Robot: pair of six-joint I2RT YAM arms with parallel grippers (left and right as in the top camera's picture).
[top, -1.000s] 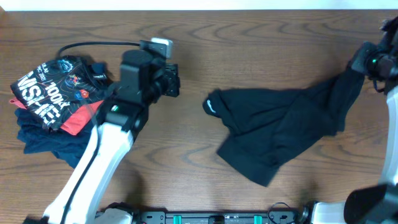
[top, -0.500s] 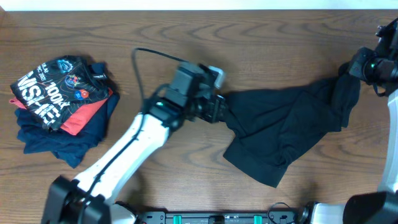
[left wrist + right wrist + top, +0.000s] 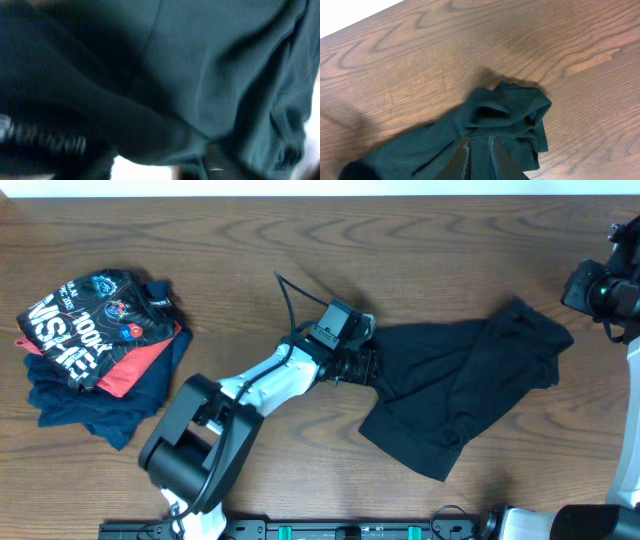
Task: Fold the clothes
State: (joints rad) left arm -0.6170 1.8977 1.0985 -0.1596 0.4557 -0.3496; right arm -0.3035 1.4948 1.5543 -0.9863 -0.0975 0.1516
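Nearest the front edge, the left arm rises from its base and reaches diagonally across the wooden surface (image 3: 250,240). Its left gripper (image 3: 366,366) is pushed against the left edge of the polo shirt (image 3: 460,390). The left wrist view shows only blurred dark cloth pressed close to the lens, so I cannot tell how wide those jaws stand or whether they pinch anything. A thin black cable (image 3: 289,292) loops up from the wrist towards the far side.

The polo shirt lies right of centre, spread crookedly from the left gripper out towards the right arm. One flap sags towards the front edge and a rumpled corner points to the far right. It is black with small white lettering, soft, creased in long diagonal folds, and a seam line shows in the close view.

Well apart on the left sits a heap of other clothes: a black tee with white lettering (image 3: 85,330) on top, a red garment (image 3: 140,365) peeking out beneath it, and navy garments (image 3: 80,405) under both. The left arm lies between this heap and the shirt.

Farthest right, the right gripper (image 3: 479,142) hangs over the shirt's bunched corner, which lies on the surface. Its jaws are close together with only a slit between them. No cloth is caught there.
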